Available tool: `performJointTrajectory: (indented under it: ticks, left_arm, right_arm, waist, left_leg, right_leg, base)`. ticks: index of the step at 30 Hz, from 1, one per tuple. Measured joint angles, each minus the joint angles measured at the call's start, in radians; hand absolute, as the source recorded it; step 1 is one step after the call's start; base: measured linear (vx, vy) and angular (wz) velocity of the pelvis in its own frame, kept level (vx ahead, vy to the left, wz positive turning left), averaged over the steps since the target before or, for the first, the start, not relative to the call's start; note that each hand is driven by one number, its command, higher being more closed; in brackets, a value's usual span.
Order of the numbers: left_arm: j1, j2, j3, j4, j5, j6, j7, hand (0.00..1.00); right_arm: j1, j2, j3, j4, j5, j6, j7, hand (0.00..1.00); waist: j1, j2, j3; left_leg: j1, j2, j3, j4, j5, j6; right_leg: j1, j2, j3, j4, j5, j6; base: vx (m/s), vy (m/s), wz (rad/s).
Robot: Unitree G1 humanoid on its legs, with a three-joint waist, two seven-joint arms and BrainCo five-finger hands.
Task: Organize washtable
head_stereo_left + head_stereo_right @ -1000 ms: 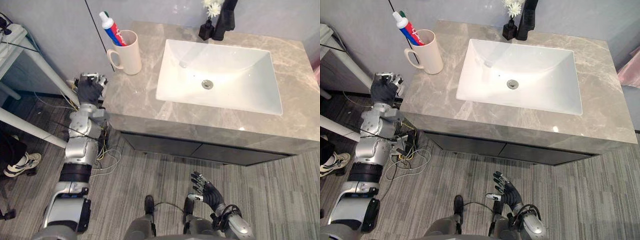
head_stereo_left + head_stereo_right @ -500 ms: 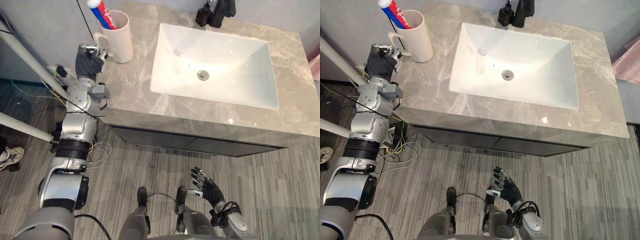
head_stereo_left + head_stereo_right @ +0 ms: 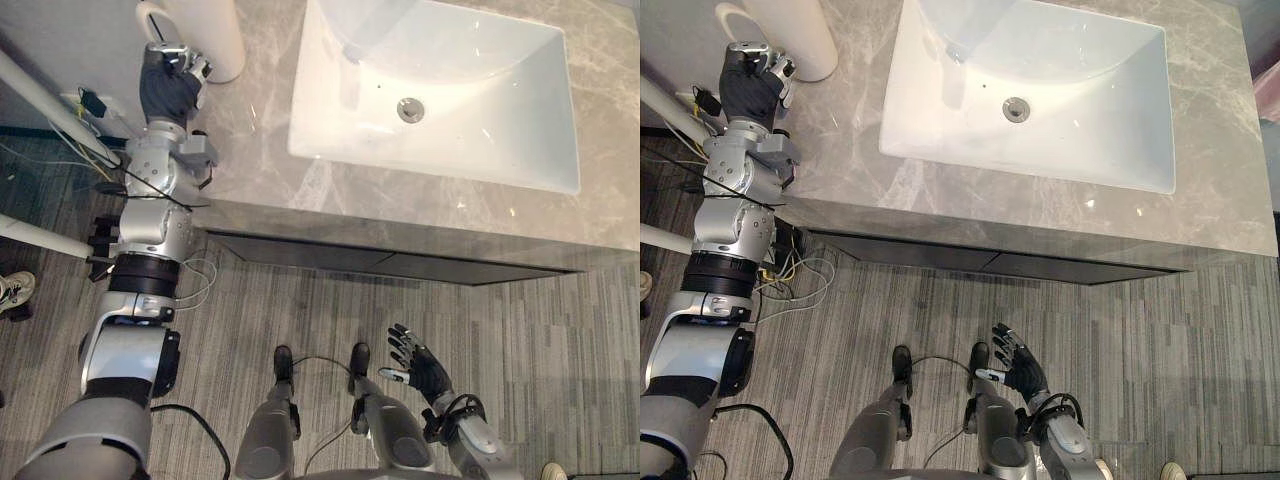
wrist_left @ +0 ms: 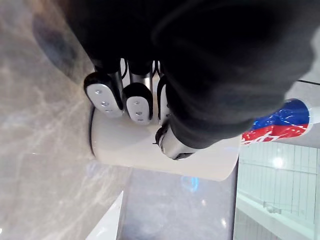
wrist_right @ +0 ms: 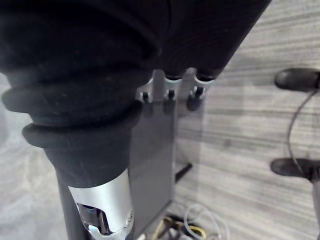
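No text, number or sign is legible. The toothpaste tube [image 4: 281, 123] in the white mug [image 4: 150, 152] carries red and blue markings, but their letters are unreadable.

Countertop [image 3: 250, 150] polished grey marble; sink [image 3: 480, 100] glossy white ceramic; mug [image 4: 150, 150] smooth cream; floor [image 3: 300, 310] ribbed grey.
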Motion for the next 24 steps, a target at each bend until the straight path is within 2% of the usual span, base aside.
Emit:
performJointTrajectory:
  ticks: [15, 24]
  left_arm:
    - [-0.010, 0.000, 0.009, -0.005, 0.000, -0.020, 0.005, 1.00]
    - [-0.075, 0.000, 0.007, -0.004, 0.001, -0.020, 0.013, 1.00]
  right_arm:
    - [0.000, -0.006, 0.000, 0.000, -0.002, 0.000, 0.003, 0.00]
    - [0.000, -0.015, 0.000, 0.000, -0.002, -0.011, 0.006, 0.00]
  waist:
    - [-0.001, 0.001, 0.018]
    - [0.001, -0.003, 0.057]
  left_leg:
    - [-0.006, 0.000, 0.000, 0.010, -0.002, 0.003]
    - [-0.010, 0.001, 0.003, 0.015, -0.002, 0.003]
  right_leg:
    - [-0.001, 0.000, -0.001, 0.002, 0.000, 0.000]
    - [-0.003, 0.000, -0.003, 0.004, 0.000, 0.000]
  base:
    - [0.00, 0.000, 0.00]
    - [0.00, 0.000, 0.00]
